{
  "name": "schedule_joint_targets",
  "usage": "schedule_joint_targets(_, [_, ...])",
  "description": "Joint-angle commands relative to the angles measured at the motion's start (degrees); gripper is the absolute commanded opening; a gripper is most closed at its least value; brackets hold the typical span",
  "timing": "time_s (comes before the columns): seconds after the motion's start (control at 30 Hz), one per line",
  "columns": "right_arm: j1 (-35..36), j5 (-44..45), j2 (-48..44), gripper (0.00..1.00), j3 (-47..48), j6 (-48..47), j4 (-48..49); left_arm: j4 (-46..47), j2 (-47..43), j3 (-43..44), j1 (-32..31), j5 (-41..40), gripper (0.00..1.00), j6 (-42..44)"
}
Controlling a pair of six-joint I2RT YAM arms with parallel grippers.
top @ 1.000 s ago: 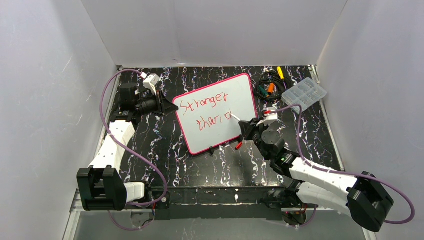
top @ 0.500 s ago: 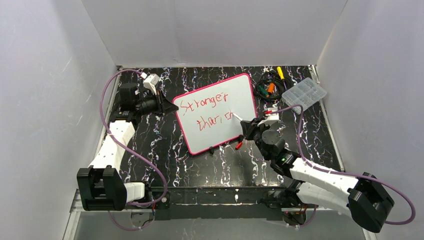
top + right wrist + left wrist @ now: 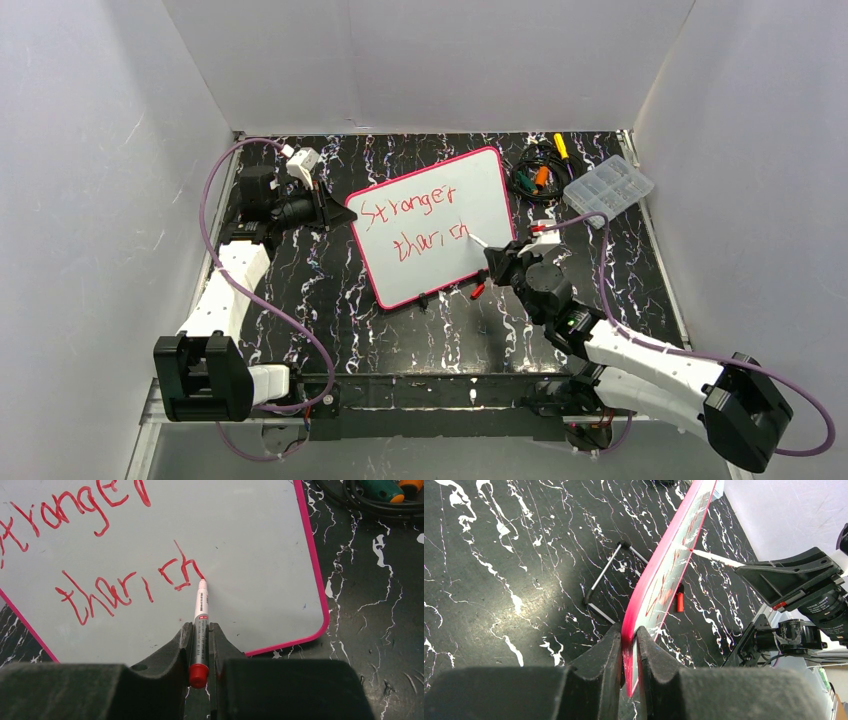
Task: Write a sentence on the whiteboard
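From above: finds the whiteboard [image 3: 432, 225] propped at a slant near the middle of the black marbled surface [image 3: 330, 300]. Carries the sentence [image 3: 410, 222] in red on two lines, "Stranger" over "than" plus a few further strokes. Shows the left hand [image 3: 338, 213] pinched shut on the board's left edge. Shows the right hand [image 3: 500, 258] closed on a marker [image 3: 478, 241] that touches the board at the end of the second line. Places a clear compartment box [image 3: 608, 187] toward the far right corner, well apart from the board, with contents too small to tell. Sets a tangle of black cable and screwdrivers [image 3: 538, 170] between box and board, and a small red cap [image 3: 478, 291] just off the board's near edge.

From the left wrist: looks along the board edge-on, with its pink border nipped tight between the two dark fingers [image 3: 606, 650]. Catches a wire stand [image 3: 606, 580] resting on the surface behind the board, and the red cap on the writing side.

From the right wrist: looks down the marker, gripped narrow between the fingers near its red rear end, white nib on the board at the last red stroke. Cuts off "Stranger" at the upper left. Glimpses green and orange screwdriver handles inside the cable loop at the top right.
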Motion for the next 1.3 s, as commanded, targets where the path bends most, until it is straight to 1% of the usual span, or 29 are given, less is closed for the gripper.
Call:
schedule_joint_targets(0.0, [0.0,0.1,-2.1,0.01,-0.5,0.3,3.2,-0.8,-1.5,-0.6,-0.5,0.2,0.00,0.4])
schedule_joint_targets(0.17, [-0.2,2.0,-2.1,0.01,-0.3,-1.0,5.0,-0.8,-1.6,-0.6,-0.5,0.2,0.00,0.4])
schedule_joint_targets(0.57, [-2.3,2.1,0.8,0.01,0.2,-1.7,8.0,-0.8,-1.6,-0.6,-0.5,0.2,0.00,0.4])
schedule_joint_targets(0.8, [-3.4,-0.1,2.1,0.01,0.5,-2.5,10.3,-0.8,-1.5,-0.6,-0.5,0.2,0.00,0.5])
schedule_joint_targets(1.03, [-3.5,-3.7,3.2,0.01,1.3,-2.7,9.0,-0.8,-1.5,-0.5,-0.6,0.2,0.00,0.4])
schedule_joint_targets(1.27, [-3.5,-5.1,1.9,0.01,0.1,-1.3,5.7,-0.8,-1.5,-0.5,-0.5,0.2,0.00,0.4])
